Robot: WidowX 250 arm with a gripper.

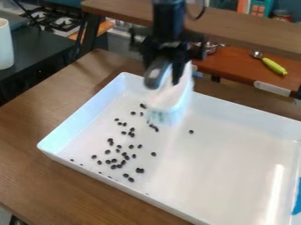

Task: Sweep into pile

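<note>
At the upper middle, the black gripper (166,72) hangs over the tray's back-left part, shut on a brush. The white brush (170,97) tilts downward from it, with pale blue bristles (166,117) low over or on the tray floor; contact is hard to tell. Many small dark beans (124,154) lie scattered across the left half of the white tray (229,162). Some lie close beside the bristles, and one bean (191,132) sits apart to the right of the brush.
Raised walls surround the tray, which stands on a brown wooden table (29,162). A blue object (297,197) shows at the right edge. Behind are a wooden shelf (247,26) and a yellow-green-handled utensil (274,66); a white cup (5,46) stands far left.
</note>
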